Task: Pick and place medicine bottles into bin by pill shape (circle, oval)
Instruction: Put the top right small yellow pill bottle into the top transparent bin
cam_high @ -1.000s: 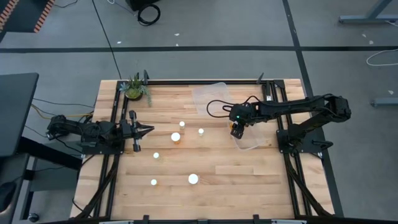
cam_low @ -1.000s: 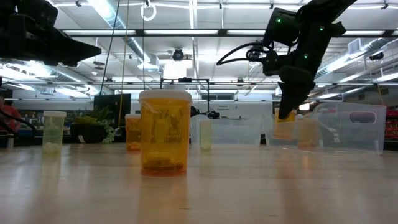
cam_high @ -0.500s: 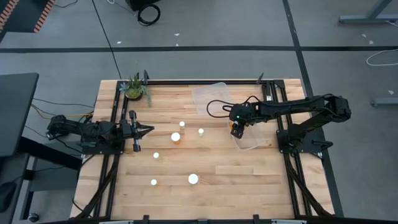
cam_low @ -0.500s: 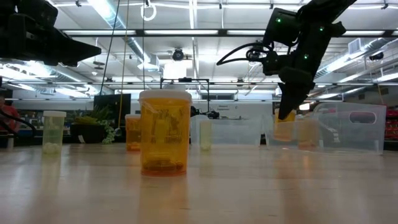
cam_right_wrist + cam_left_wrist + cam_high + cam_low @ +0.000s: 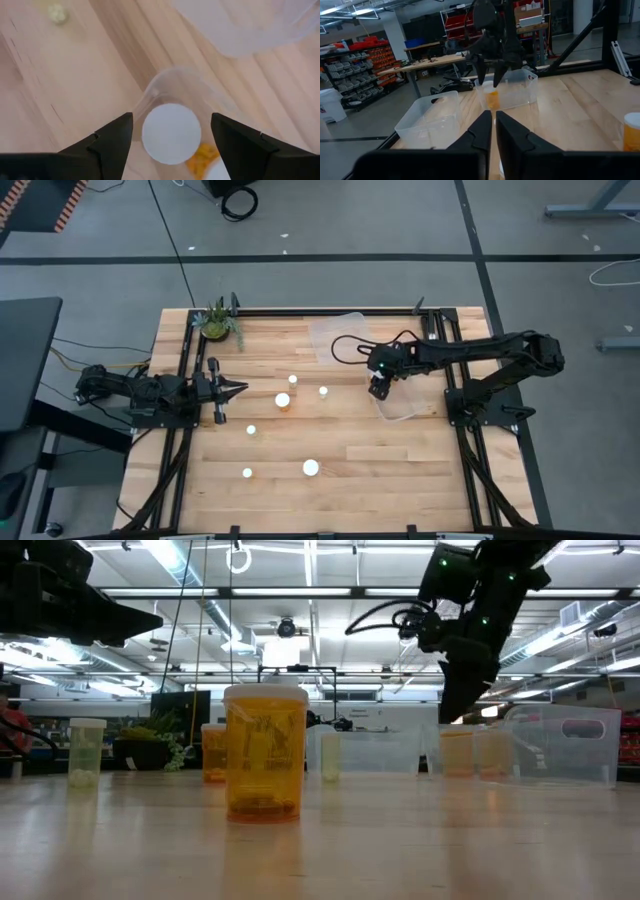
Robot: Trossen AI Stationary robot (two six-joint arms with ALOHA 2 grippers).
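Standing inside the clear bin [image 5: 200,95] at the right of the table [image 5: 400,470], a white-capped medicine bottle [image 5: 171,133] sits upright directly below the right gripper [image 5: 171,145], with a second white cap beside it at the frame's edge. The right gripper's fingers [image 5: 112,142] are spread wide on either side of the cap, touching nothing and holding nothing. From above, that gripper [image 5: 378,388] hangs over the far left corner of the bin [image 5: 405,408], and a second clear bin [image 5: 340,335] lies just beyond it toward the table's far edge. The low view shows the gripper [image 5: 452,705] raised clear above the amber bottle [image 5: 456,752] resting in the bin.

Six more white-capped bottles are scattered upright across the middle of the wooden table: a larger one [image 5: 283,400] near the centre, smaller ones at [image 5: 293,379] and [image 5: 323,391], one [image 5: 251,430] nearer the left arm, and two toward the front edge, [image 5: 247,473] and a larger one [image 5: 311,468].

The left gripper [image 5: 232,389] waits at the table's left side, its fingers [image 5: 482,132] pressed almost together and empty, pointing toward the bins. A small potted plant [image 5: 217,322] stands at the far left corner.
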